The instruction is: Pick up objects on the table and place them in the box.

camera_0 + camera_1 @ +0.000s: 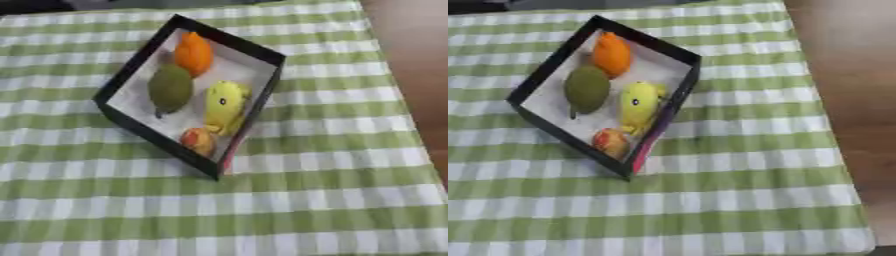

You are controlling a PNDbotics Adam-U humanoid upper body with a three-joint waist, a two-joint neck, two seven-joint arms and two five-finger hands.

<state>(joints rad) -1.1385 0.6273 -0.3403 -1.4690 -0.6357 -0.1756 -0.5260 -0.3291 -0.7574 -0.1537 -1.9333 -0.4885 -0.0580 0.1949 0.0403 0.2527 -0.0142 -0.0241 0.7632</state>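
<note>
As far as you can judge from these two views, the black-walled rectangular box with a pale lining (255,51) holds four things and nothing loose shows on the cloth around it. The box sits on the far left part of the desk, turned askew so one corner points toward you.

Inside, an orange rounded fruit-like piece (193,53) lies in the far end. Just near of it is a dull green oval fruit with a thin stem (170,88), lying along the left wall. To its right, a yellow toy with a dark eye dot (224,104) rests against the right wall. A small orange-and-red rounded piece (198,140) is tucked into the near corner. They lie close together, probably because each was dropped where room was left, filling the box from far to near.

The green-and-white checked tablecloth (332,200) covers the desk, and a strip of brown wooden floor or surface (850,100) shows along the right edge.

Neither robot hand appears in either view, so you cannot tell whether the fingers are apart or together. They are likely drawn back.
</note>
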